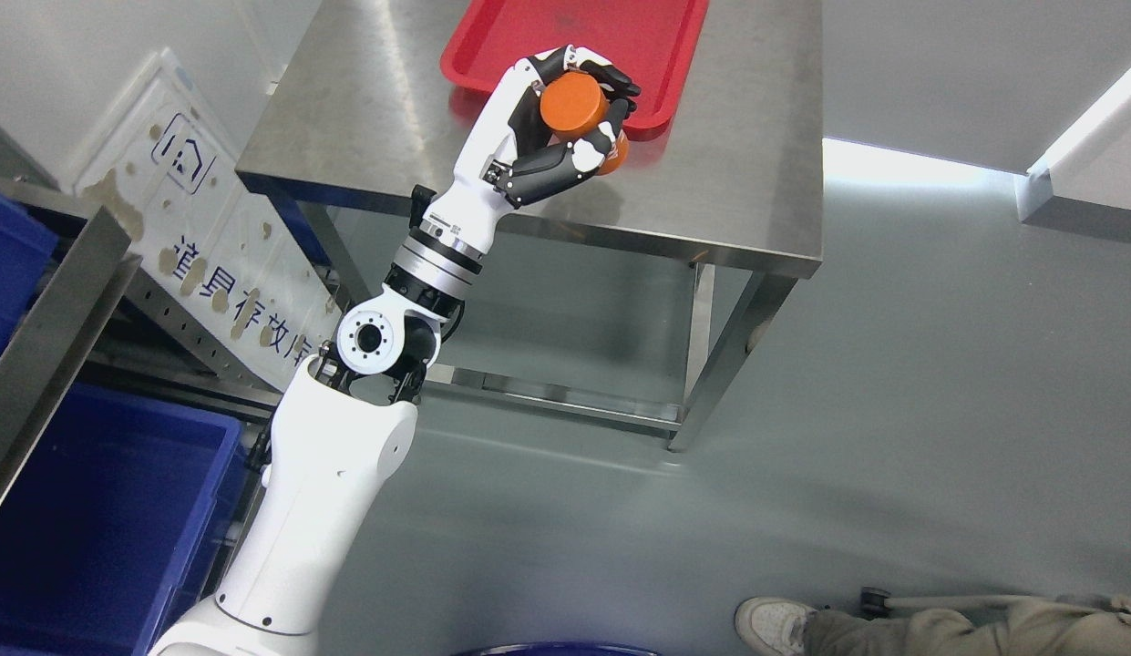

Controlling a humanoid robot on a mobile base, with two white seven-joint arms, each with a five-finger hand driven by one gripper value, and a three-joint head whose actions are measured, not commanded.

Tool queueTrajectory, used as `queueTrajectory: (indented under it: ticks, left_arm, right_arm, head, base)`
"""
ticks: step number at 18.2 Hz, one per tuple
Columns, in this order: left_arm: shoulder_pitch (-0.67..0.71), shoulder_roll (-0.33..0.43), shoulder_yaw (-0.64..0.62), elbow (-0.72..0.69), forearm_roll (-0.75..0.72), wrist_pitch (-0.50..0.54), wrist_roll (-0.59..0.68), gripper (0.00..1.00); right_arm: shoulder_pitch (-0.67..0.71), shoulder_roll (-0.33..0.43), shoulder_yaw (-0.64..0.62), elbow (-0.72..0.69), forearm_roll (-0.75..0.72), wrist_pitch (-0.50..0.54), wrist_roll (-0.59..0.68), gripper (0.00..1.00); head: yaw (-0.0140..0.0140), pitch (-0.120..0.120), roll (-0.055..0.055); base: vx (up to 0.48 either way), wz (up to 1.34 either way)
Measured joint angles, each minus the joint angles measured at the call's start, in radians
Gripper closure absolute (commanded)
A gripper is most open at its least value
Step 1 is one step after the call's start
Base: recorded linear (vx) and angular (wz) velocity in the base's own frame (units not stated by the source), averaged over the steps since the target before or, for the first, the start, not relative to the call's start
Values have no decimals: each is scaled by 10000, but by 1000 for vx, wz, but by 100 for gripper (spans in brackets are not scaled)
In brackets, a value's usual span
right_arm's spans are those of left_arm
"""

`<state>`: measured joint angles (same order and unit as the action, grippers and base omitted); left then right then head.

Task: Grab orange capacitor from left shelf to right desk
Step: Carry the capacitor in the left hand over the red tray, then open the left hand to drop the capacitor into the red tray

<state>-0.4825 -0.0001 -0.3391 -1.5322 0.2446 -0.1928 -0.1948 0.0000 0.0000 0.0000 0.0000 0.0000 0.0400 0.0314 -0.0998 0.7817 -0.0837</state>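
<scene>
My left hand, near the top centre of the frame, is clamped around the orange capacitor over the red tray on the steel desk.

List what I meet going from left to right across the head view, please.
Blue bin → white sign → left hand holding the orange capacitor over the red tray → a person's shoe.
</scene>
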Motion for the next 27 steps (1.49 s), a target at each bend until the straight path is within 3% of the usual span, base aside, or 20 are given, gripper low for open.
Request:
queueTrajectory:
  ticks: [10, 19, 24, 25, 26, 27]
  left_arm:
    - [-2461, 0, -75, 2299, 60, 705, 228, 96]
    - [-3257, 0, -344, 4797, 2, 773, 185, 91]
    - [-3338, 0, -695, 5526, 11, 784, 130, 66]
    - [-3346, 1, -735, 5622, 21, 805, 129, 49]
    - [-3351, 0, -765, 5704, 31, 816, 129, 23]
    - [-3374, 1, -795, 5780, 43, 762, 129, 12]
  right_arm:
    - [0, 0, 0, 0, 0, 0, 0, 0]
    - [0, 0, 0, 0, 0, 0, 0, 0]
    - [2, 0, 0, 0, 0, 0, 0, 0]
    - [1, 0, 0, 0, 0, 0, 0, 0]
    - [1, 0, 0, 0, 0, 0, 0, 0]
    - [1, 0, 0, 0, 0, 0, 0, 0]
  head:
    - [0, 0, 0]
    - [0, 0, 0]
    - [0, 0, 0]
    - [0, 0, 0]
    - [0, 0, 0]
    - [0, 0, 0]
  base:
    - [270, -47]
    - [150, 51]
    - [30, 2]
    - [0, 0]
    - [-20, 0]
    - [-20, 0]
